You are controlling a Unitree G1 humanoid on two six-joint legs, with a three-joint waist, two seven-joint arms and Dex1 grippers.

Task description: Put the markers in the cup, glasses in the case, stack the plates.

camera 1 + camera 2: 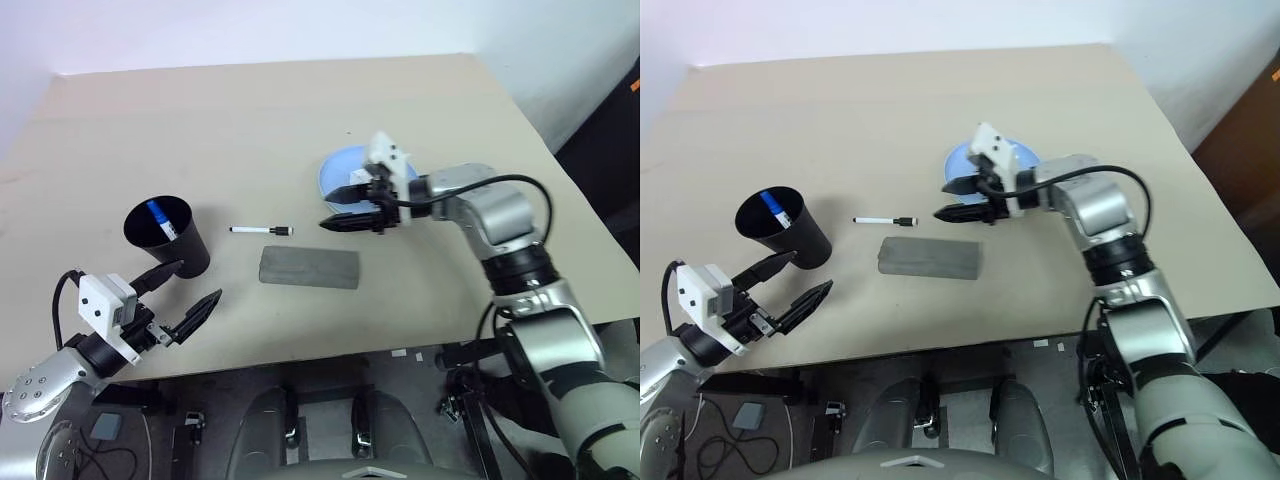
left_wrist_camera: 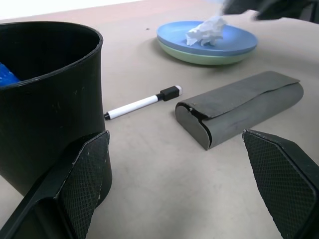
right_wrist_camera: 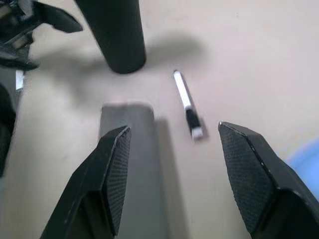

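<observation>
Right tool (image 1: pixel 352 208): I have it hovering above the desk (image 1: pixel 250 110) just in front of the plates, fingers apart with nothing between them, pointing toward the black-capped marker.
Left tool (image 1: pixel 182 292): fingers spread wide and empty, close beside the cup on its near side.
Black-capped marker (image 1: pixel 260 230): lying flat on the desk between the cup and the plates, just beyond the case, cap end toward the plates. My judgement: light, stiff, smooth and round, so it will roll or squirt out of a careless pinch. I would take it across the white barrel near its middle, fingers straddling it square to its length.
Blue-capped marker (image 1: pixel 163 220): already standing inside the cup.
Cup (image 1: pixel 168 238): upright near the left side of the desk. I judge it light and easy to tip if the marker is pushed in at an angle.
Case (image 1: pixel 309 267): closed, lying flat near the desk's front. I cannot see the glasses; likely inside.
Plates (image 2: pixel 209 42): blue stacked on green, with a crumpled tissue (image 2: pixel 205 31) on top.
</observation>
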